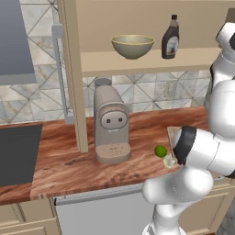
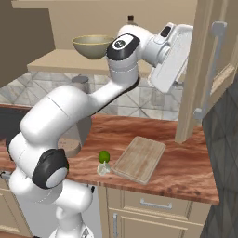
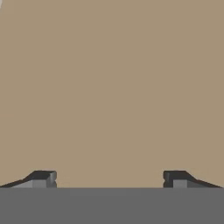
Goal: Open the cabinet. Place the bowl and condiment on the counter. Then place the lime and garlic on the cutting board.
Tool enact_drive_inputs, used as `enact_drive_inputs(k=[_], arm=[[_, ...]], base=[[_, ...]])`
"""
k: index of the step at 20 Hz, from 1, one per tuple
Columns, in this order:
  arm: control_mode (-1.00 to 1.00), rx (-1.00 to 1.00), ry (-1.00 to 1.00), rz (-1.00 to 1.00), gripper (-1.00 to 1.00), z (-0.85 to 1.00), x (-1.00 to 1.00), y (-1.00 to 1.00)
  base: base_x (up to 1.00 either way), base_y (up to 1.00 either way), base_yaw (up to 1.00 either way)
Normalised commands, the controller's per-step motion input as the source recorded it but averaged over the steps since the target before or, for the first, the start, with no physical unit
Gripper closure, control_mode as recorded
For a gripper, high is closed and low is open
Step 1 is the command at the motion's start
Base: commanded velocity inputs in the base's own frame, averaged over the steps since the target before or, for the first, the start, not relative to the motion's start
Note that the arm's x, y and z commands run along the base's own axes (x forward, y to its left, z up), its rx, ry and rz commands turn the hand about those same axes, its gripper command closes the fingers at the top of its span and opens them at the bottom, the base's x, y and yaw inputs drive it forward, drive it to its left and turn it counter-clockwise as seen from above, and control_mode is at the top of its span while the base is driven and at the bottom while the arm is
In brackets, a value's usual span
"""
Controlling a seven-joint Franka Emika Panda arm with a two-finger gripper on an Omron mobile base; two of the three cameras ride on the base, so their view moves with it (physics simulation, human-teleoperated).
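Observation:
The cabinet stands open, its left door (image 1: 73, 78) and right door (image 2: 200, 69) swung out. On its shelf sit the olive bowl (image 1: 132, 46) (image 2: 92, 45) and, to its right, the dark condiment bottle (image 1: 170, 37), whose cap (image 2: 130, 19) peeks above my arm. On the counter (image 1: 69, 160) (image 2: 186, 172) the lime (image 1: 160, 151) (image 2: 104, 156) and the pale garlic (image 1: 168, 161) (image 2: 103, 169) lie just left of the cutting board (image 2: 139, 159). My gripper (image 3: 109, 177) is open and empty, facing a plain beige cabinet surface. The white hand (image 2: 169, 56) is raised at shelf height beside the right door.
A grey coffee machine (image 1: 110, 128) stands on the counter under the shelf. The dark cooktop (image 1: 18, 151) lies at the left end. The right door's grey bar handle (image 2: 211, 69) juts toward me. Beige drawers (image 2: 153, 204) run below the counter.

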Motion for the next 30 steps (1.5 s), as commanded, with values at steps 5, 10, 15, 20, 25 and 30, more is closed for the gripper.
enact_drive_inputs(k=[5,10,15,20,25,30], arm=[[-1.0,0.03,0.0,0.01,-1.0,0.0,-0.2,-0.58],[-1.0,0.01,0.0,0.11,-1.0,-0.05,-0.01,-0.45],[-1.0,0.0,0.0,0.15,-1.0,-0.16,0.0,-0.43],[-1.0,0.0,0.0,0.16,-1.0,-0.19,0.0,-0.46],[-1.0,0.0,0.0,0.15,-1.0,-0.12,0.0,-0.35],[-1.0,0.0,0.0,0.05,-1.0,-0.03,-0.02,-0.01]], base=[[0.0,0.0,0.0],[0.0,0.0,0.0],[0.0,0.0,0.0],[0.0,0.0,0.0],[0.0,0.0,0.0],[0.0,0.0,0.0]])
